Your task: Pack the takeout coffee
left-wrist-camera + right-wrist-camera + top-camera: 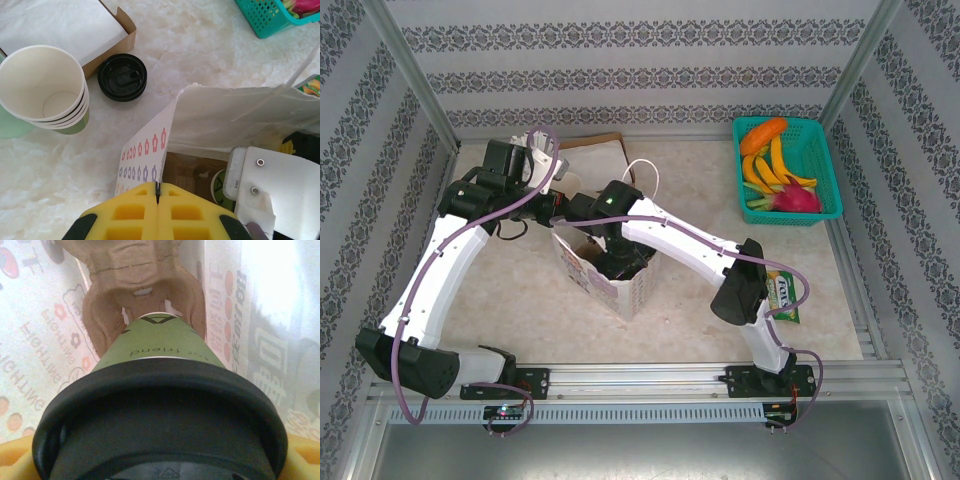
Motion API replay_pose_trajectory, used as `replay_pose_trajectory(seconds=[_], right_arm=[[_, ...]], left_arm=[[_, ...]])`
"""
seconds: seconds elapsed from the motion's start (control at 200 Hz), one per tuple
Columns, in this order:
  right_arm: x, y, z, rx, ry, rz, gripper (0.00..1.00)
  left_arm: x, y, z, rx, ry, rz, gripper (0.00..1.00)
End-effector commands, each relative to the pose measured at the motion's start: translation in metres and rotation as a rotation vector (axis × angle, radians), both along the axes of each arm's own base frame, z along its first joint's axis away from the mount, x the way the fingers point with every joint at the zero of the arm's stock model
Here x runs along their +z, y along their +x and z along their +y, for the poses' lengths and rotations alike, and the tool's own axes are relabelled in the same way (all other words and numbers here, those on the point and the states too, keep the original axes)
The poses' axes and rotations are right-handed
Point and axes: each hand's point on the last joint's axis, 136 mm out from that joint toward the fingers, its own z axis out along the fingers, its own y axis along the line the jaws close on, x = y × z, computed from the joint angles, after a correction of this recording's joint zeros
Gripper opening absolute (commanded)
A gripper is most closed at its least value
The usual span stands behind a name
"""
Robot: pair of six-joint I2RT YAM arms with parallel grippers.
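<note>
The takeout coffee [165, 342] is an olive-green cup with a black lid [160, 410], held upright inside the white printed paper bag [620, 285]. My right gripper [160, 455] reaches down into the bag and is shut on the cup just under the lid, a yellow finger [15, 460] on each side. Below the cup lies a brown cardboard carrier [130, 270]. My left gripper [158, 192] is shut on the bag's left rim [150, 145], the paper edge pinched between its yellow pads. The cup [220, 192] shows inside the bag beside the right wrist's white block [280, 185].
A stack of cream paper cups [45, 90], a loose black lid [122, 77] and a brown box of white paper [75, 25] sit left of the bag. A teal basket of fruit [787, 170] stands at the back right. A green packet [782, 292] lies by the right arm.
</note>
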Motion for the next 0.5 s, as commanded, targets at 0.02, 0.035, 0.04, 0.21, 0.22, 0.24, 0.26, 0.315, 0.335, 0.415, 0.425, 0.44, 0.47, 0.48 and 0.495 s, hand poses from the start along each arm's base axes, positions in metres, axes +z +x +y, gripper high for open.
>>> replay_pose_trajectory(seconds=[0.02,0.035,0.04,0.21,0.22,0.24,0.26,0.315,0.335,0.415,0.425,0.44,0.47,0.48,0.495], right_arm=[[0.0052,-0.0016,-0.0092,-0.014,0.0,0.005,0.69],[0.0052,-0.0014,-0.0091,-0.013,0.002,0.004,0.69],[0.0049,-0.0015,-0.0091,-0.014,0.001,0.005,0.69],[0.0022,-0.0002,-0.0077,-0.011,0.007,0.006,0.69],[0.0023,-0.0001,-0.0076,-0.009,0.009,0.006,0.69],[0.0015,-0.0003,-0.0075,-0.01,0.008,0.008,0.69],[0.0015,0.0002,-0.0074,-0.009,0.01,0.008,0.69],[0.0005,0.0004,-0.0074,-0.009,0.009,0.009,0.69],[0.0004,0.0009,-0.0075,-0.01,0.009,0.008,0.69],[0.0,0.0015,-0.0073,-0.01,0.011,0.007,0.69],[0.0,0.0013,-0.0072,-0.009,0.011,0.007,0.69],[0.0001,0.0013,-0.0072,-0.009,0.012,0.008,0.69],[0.0006,0.0018,-0.0068,-0.01,0.015,0.006,0.69],[0.0003,0.0017,-0.0068,-0.011,0.015,0.007,0.69],[0.0009,0.002,-0.0066,-0.01,0.017,0.005,0.69]], left_arm=[[0.0105,-0.0023,-0.0066,-0.019,-0.035,-0.039,0.0],[0.0103,-0.0022,-0.0068,-0.018,-0.036,-0.038,0.0],[0.0105,-0.0022,-0.0065,-0.017,-0.036,-0.038,0.0],[0.0095,-0.0033,-0.0058,-0.014,-0.033,-0.031,0.0],[0.0098,-0.0038,-0.0057,-0.014,-0.033,-0.031,0.0],[0.0101,-0.0037,-0.0055,-0.013,-0.033,-0.033,0.0],[0.0101,-0.0039,-0.0055,-0.014,-0.033,-0.033,0.0],[0.0096,-0.0043,-0.0052,-0.013,-0.032,-0.031,0.0],[0.0094,-0.0043,-0.0056,-0.014,-0.032,-0.031,0.0],[0.0093,-0.0046,-0.0049,-0.012,-0.031,-0.03,0.0],[0.0092,-0.0047,-0.005,-0.013,-0.031,-0.029,0.0],[0.0089,-0.0048,-0.0049,-0.013,-0.03,-0.028,0.0],[0.0091,-0.0048,-0.005,-0.012,-0.032,-0.027,0.0],[0.0087,-0.0046,-0.0051,-0.013,-0.03,-0.027,0.0],[0.0091,-0.0048,-0.0049,-0.012,-0.031,-0.028,0.0]])
